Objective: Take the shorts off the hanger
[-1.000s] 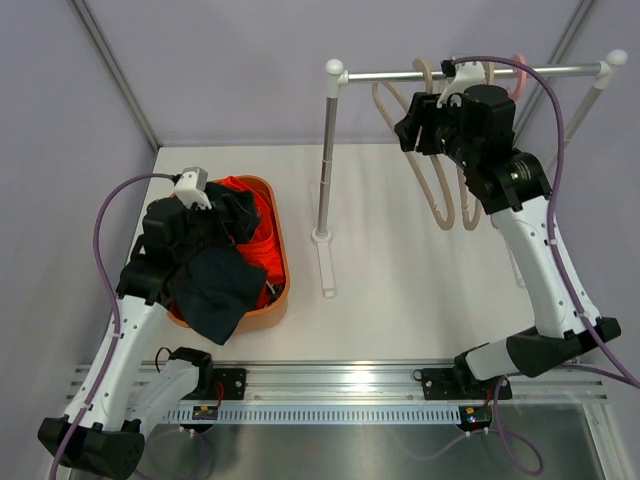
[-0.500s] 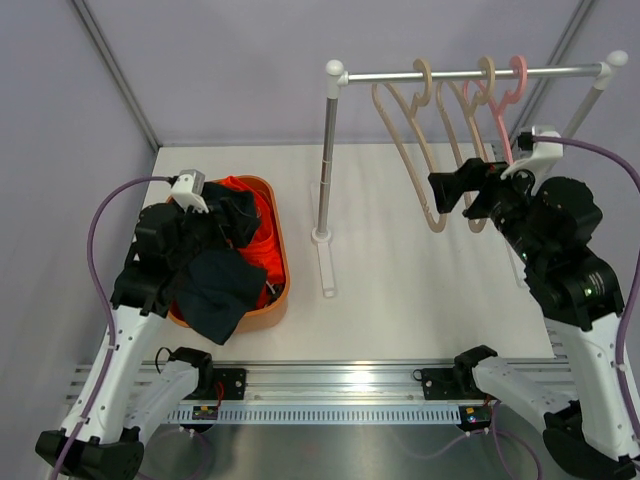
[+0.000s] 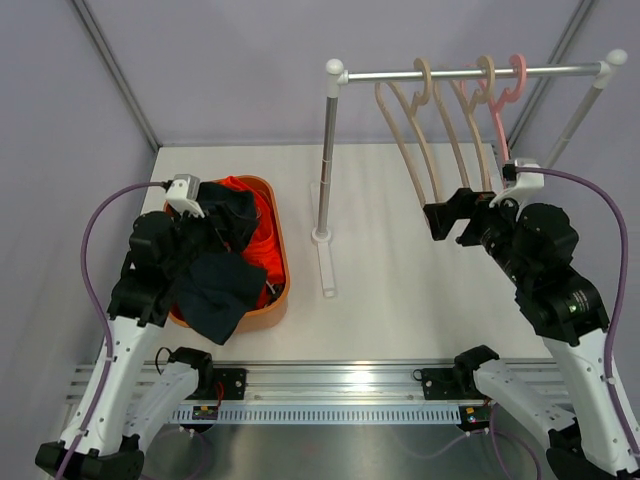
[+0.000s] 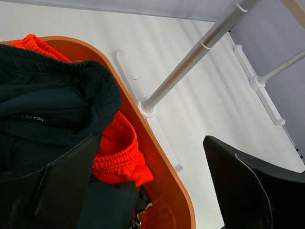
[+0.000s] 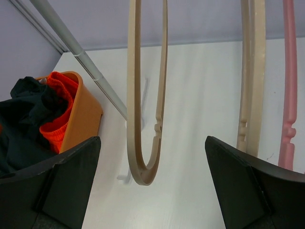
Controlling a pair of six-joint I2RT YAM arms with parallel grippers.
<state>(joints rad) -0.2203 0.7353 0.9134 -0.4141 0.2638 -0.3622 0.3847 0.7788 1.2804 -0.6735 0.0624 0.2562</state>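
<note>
The dark navy shorts lie in the orange basket at the left, draped over its near rim. The bright orange shorts lie under them. A scrap of camouflage print shows low in the basket. My left gripper hovers over the basket, open and empty; the wrist view shows its jaws wide apart. Two beige hangers and a pink hanger hang bare on the rail. My right gripper is open and empty, just in front of the hangers' lower ends.
The rack has a horizontal rail, a grey post and a white foot right of the basket, with a second post at the far right. Grey walls close the back and sides.
My right arm has come down and back from the rail, its open gripper now in front of the hangers' lower ends. My left arm has drawn back slightly over the basket. The shorts have not moved.
</note>
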